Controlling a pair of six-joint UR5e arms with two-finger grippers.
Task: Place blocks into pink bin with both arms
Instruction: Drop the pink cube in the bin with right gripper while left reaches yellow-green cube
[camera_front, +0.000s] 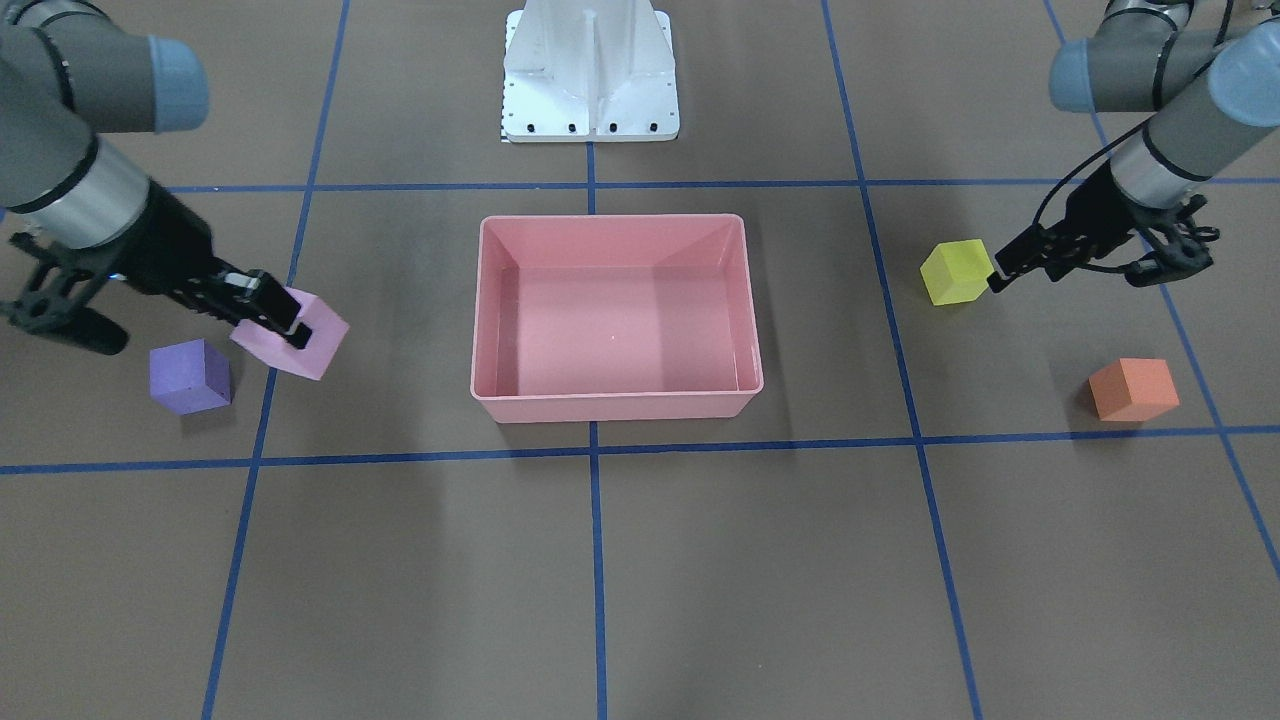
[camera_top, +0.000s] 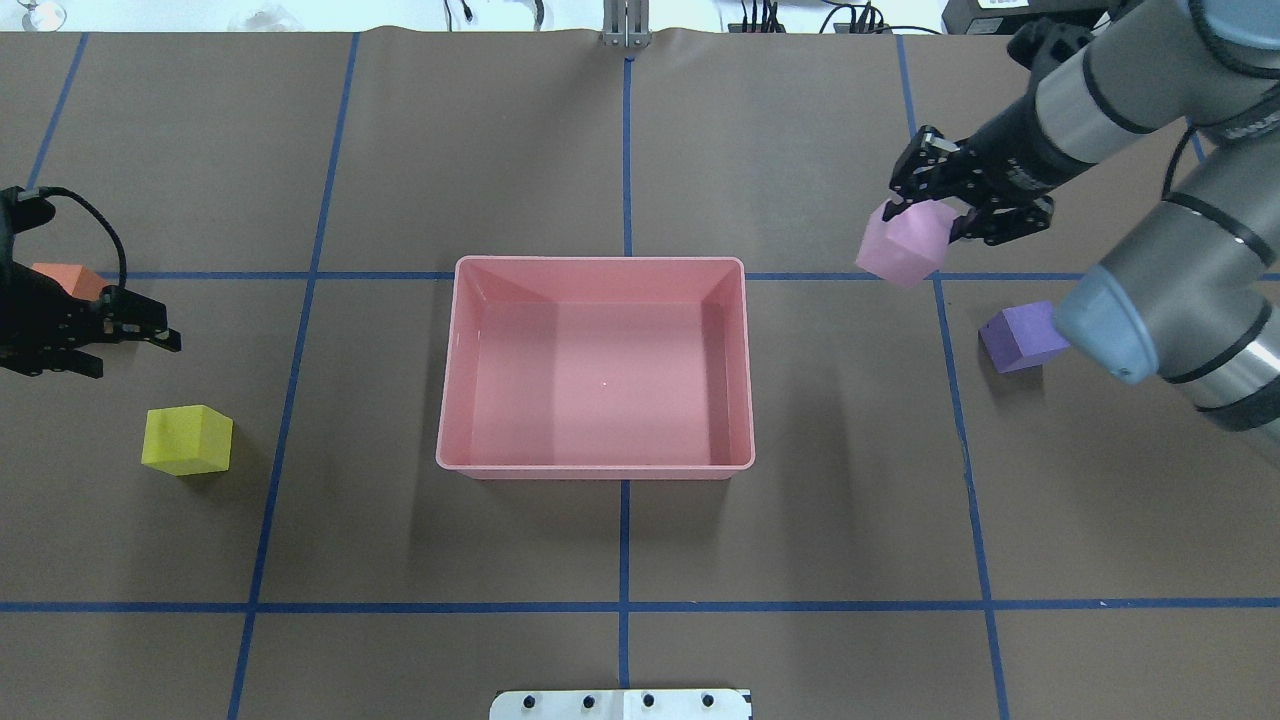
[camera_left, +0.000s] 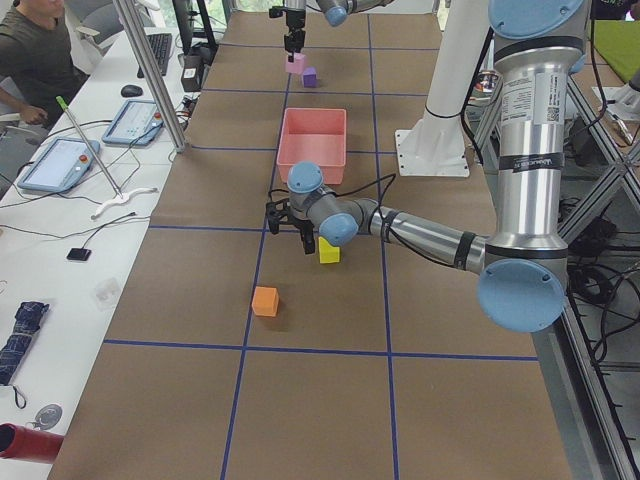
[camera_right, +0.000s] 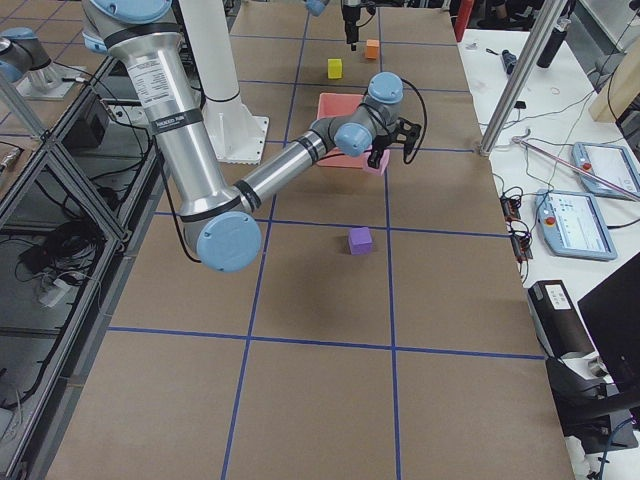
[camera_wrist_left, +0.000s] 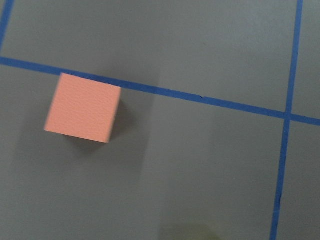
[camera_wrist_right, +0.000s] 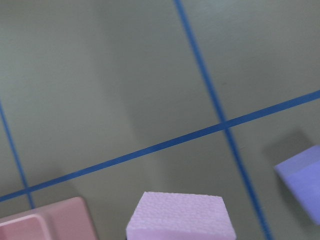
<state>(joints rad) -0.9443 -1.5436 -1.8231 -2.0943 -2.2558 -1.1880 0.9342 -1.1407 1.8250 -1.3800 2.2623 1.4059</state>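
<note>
Holding a small light pink foam cube (camera_front: 322, 348) off the table, pinched in the jaws of the right black two-finger gripper (camera_front: 290, 325), near but outside the shallow salmon-pink plastic bin (camera_front: 615, 405). Hovering by the yellow foam cube (camera_front: 957, 273) with the left black two-finger gripper (camera_front: 1075, 262), jaws spread wide and gripping nothing. Resting on the brown table (camera_front: 800, 560): a purple foam cube (camera_front: 190, 376) and an orange foam cube (camera_front: 1133, 389).

Noted bin (camera_top: 600, 262) at centre of table (camera_top: 800, 540). Left of it, well apart: near block (camera_top: 187, 440), far block (camera_top: 68, 280) farther out. Right of it: resting block (camera_top: 1020, 337), held block (camera_top: 905, 245) closer in, in right gripper (camera_top: 925, 212).
</note>
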